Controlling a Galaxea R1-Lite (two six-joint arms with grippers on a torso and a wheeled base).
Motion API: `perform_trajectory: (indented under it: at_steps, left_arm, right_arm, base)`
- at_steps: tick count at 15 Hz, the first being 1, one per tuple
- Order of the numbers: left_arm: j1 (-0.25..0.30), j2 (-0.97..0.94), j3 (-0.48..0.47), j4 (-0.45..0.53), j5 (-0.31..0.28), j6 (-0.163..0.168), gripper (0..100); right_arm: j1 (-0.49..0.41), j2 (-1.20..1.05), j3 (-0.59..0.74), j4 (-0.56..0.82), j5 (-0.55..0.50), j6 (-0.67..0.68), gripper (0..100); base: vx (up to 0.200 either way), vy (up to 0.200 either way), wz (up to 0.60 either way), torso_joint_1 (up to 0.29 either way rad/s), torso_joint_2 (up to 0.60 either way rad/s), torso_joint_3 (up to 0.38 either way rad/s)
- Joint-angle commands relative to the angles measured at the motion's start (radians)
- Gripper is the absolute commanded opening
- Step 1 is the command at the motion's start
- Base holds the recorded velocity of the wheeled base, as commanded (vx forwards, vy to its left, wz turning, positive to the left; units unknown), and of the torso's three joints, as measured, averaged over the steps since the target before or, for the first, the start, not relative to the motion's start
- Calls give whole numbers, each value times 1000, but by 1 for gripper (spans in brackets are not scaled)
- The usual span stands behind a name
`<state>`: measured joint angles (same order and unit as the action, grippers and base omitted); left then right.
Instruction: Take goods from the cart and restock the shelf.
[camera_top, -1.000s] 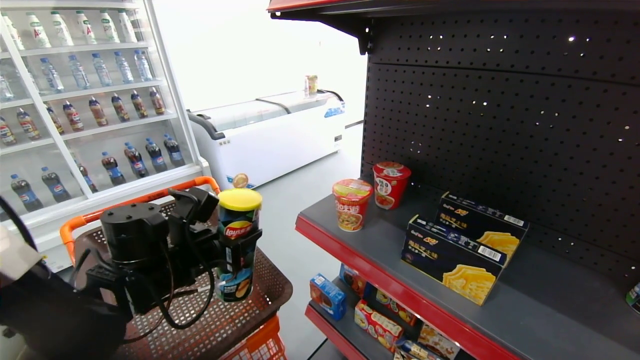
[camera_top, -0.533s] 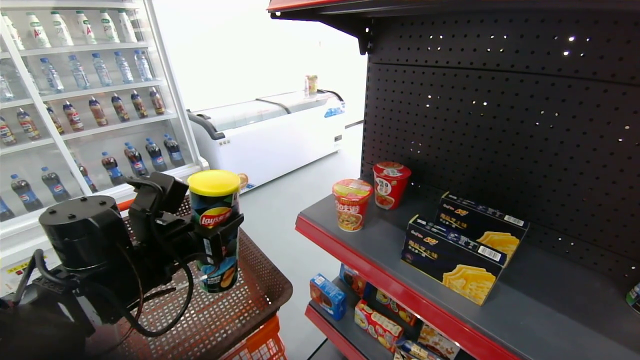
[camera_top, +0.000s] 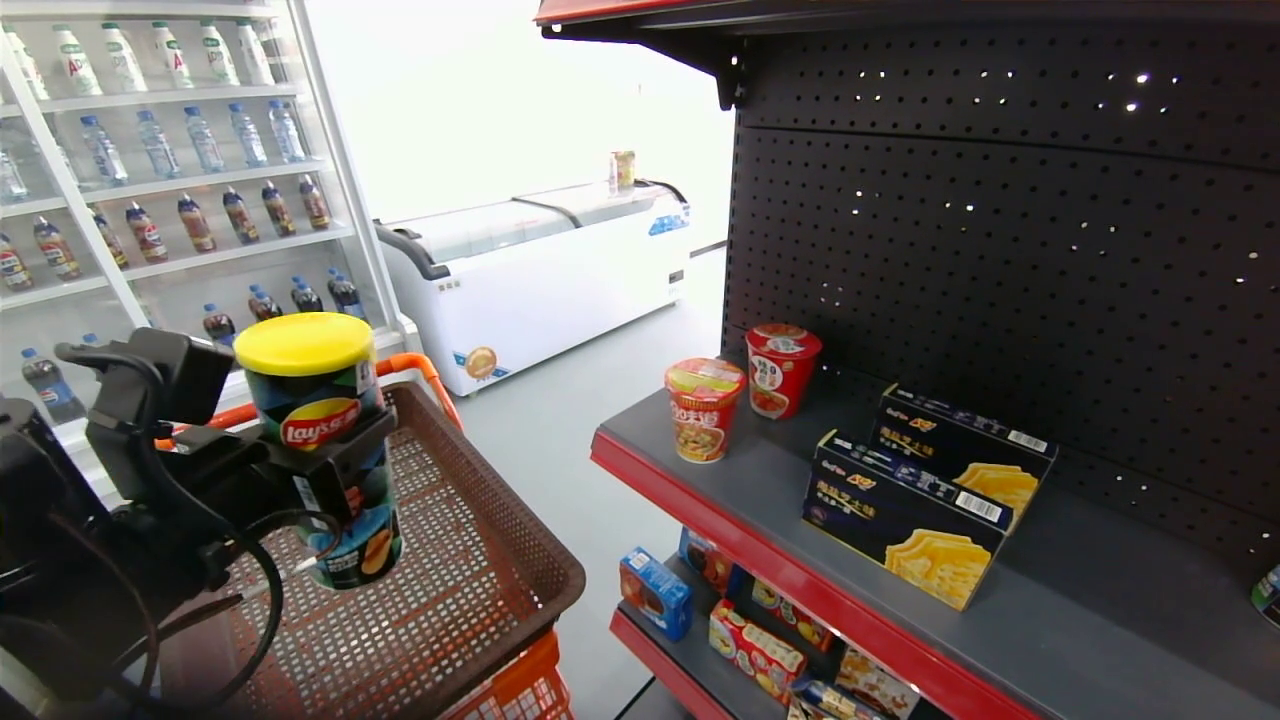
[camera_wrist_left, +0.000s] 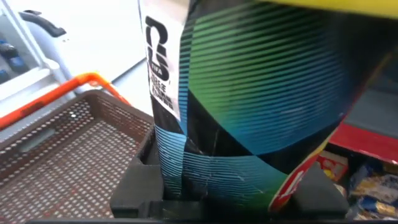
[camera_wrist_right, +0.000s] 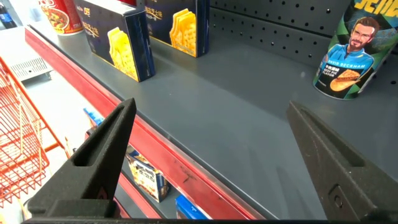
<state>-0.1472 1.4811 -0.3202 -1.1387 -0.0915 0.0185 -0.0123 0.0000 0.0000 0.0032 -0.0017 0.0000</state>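
Leftward and higher than a second ago goes the chip can (camera_top: 318, 400), carried by the left gripper (camera_top: 335, 462), which is clamped round its middle. The can's long axis stands close to vertical, yellow lid up, with a red-and-yellow logo facing the head camera and a white strip of black print on the wrist side. It hangs above the brown cart basket (camera_top: 490, 570), well apart from the shelf (camera_top: 1100, 610), over which the right gripper (camera_wrist_right: 210, 109) hovers with fingers spread wide, holding nothing.
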Motion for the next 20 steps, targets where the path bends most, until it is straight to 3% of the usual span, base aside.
perform_trajectory:
  at_steps: [1, 5, 8, 11, 14, 20]
  left_arm:
    - [18, -42, -13, -1, 19, 0, 0]
    - [14, -61, -20, 1, 67, 3, 0]
    - [12, -91, -30, 116, 102, 0, 0]
    - [11, -136, -23, 159, 81, -14, 0]
    - [11, -203, -19, 287, 47, -14, 0]
    - [15, -205, -17, 300, 47, -12, 0]
  right_arm:
    - [0, 0, 0, 0, 0, 0, 100]
    - [0, 0, 0, 0, 0, 0, 100]
    - [0, 0, 0, 0, 0, 0, 100]
    - [0, 0, 0, 0, 0, 0, 100]
    - [0, 0, 0, 0, 0, 0, 100]
    - [2, 0, 0, 0, 0, -2, 100]
  base:
    - [0, 0, 0, 0, 0, 0]
    - [0, 0, 0, 0, 0, 0]
    - [0, 0, 0, 0, 0, 0]
    - [0, 0, 0, 0, 0, 0]
    - [0, 0, 0, 0, 0, 0]
    - [0, 0, 0, 0, 0, 0]
